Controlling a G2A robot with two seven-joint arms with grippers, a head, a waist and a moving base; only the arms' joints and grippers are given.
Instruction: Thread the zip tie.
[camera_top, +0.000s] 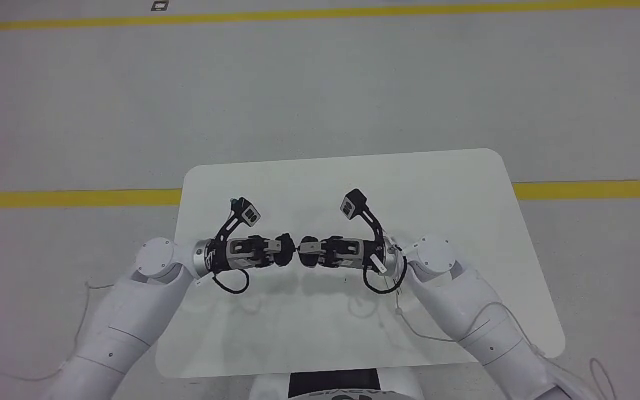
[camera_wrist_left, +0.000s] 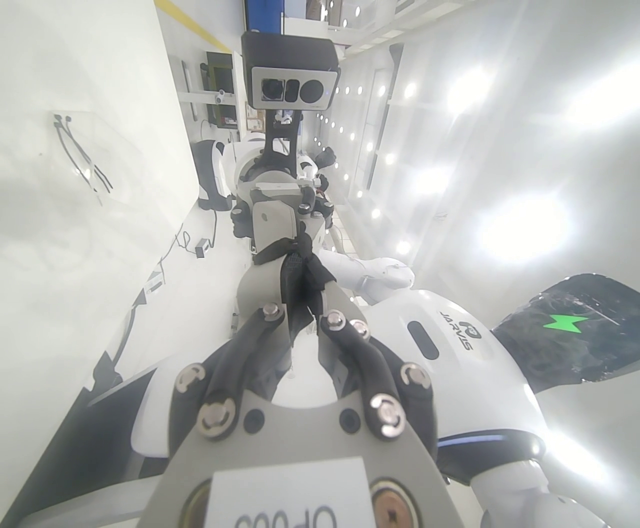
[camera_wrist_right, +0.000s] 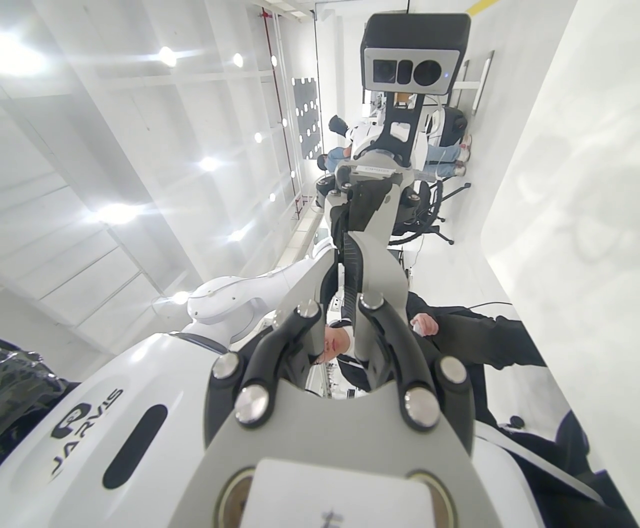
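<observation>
Zip tie (camera_top: 293, 250): a thin dark strand above the middle of the table (camera_top: 450, 190), toward its near edge, held off the surface. It bridges the 2 sets of fingertips; head and tail are too small to tell apart.

Left gripper (camera_wrist_left: 304, 270): fingers clenched, the cloth-wrapped tips pressed together. I judge it pinches 1 end of the tie; the contact itself is hidden.

Right gripper (camera_wrist_right: 345, 270): fingers drawn in on a narrow gap, facing the left gripper tip to tip over the same part of the table. Judged to be grasping the other end.

Spare ties (camera_wrist_left: 80, 152): a few black strips lie flat on the table, seemingly under clear film, well apart from both grippers.

Step in hand (judgement): aligning the tail with the head slot; threading not yet confirmed.

Next move calls for: a fine, straight push of 1 end toward the other, both wrists level, grips firm so the strip cannot twist or buckle.
</observation>
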